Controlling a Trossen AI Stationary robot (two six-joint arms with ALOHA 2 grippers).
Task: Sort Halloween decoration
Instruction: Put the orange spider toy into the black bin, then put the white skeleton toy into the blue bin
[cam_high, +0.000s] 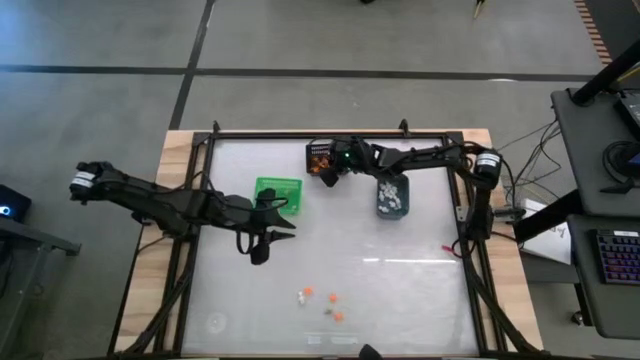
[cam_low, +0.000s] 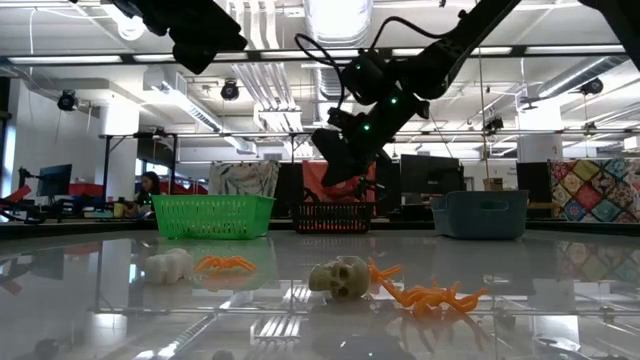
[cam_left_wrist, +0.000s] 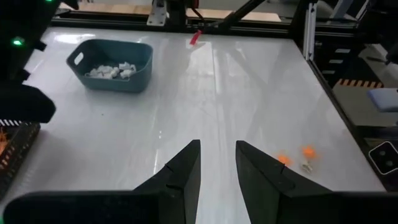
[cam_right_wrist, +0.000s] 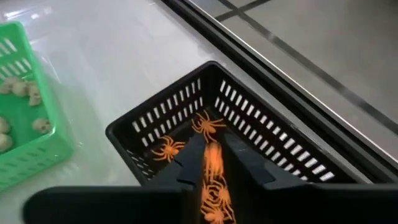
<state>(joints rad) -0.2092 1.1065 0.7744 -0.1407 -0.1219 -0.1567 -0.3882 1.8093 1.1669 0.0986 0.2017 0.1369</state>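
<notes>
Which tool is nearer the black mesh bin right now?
Right. The right tool hangs directly over the black mesh bin at the table's far edge, above the orange spiders inside. The left tool hovers mid-table, in front of the green bin.

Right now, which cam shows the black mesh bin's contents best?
Right wrist view: it looks straight into the black mesh bin, orange spiders visible inside. High view shows the bin small, partly under the right gripper. Low view shows only its side. Left wrist catches one corner.
</notes>
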